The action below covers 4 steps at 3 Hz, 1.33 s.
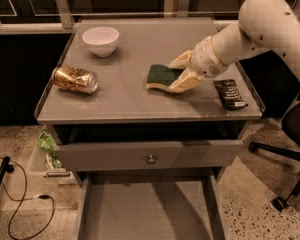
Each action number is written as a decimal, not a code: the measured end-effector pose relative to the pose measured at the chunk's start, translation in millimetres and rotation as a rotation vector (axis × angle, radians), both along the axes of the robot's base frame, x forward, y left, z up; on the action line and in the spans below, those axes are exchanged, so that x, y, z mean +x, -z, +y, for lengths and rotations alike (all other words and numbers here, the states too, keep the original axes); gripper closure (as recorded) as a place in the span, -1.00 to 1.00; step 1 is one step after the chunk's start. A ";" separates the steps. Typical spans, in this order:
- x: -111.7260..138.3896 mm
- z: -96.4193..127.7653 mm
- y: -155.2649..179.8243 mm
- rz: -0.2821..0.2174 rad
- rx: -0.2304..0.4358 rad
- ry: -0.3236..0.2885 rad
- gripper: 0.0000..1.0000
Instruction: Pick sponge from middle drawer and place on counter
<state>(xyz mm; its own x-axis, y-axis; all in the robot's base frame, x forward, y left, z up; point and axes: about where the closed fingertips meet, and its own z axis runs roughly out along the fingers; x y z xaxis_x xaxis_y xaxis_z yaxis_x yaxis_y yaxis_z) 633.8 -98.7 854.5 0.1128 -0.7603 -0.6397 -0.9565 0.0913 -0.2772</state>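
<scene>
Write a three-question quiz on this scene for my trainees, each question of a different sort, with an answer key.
1. True or false: the gold can lies on its side near the left edge of the counter.
2. Which lies nearest the counter's right rim? A white bowl; B gold can; C black snack wrapper.
3. Fill in: just right of the counter's middle, the hand is closed on the ___.
Key: 1 true; 2 C; 3 sponge.
</scene>
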 end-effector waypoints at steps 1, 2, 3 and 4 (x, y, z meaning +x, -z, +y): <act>2.1 6.7 10.6 0.032 -0.013 0.021 1.00; 2.1 6.9 10.7 0.034 -0.013 0.022 0.62; 2.1 7.0 10.8 0.034 -0.013 0.022 0.16; 2.1 7.0 10.8 0.034 -0.013 0.022 -0.31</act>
<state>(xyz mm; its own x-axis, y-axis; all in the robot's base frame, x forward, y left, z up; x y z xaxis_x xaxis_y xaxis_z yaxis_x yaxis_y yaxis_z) 636.0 -91.7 843.7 0.0749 -0.7706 -0.6329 -0.9631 0.1086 -0.2462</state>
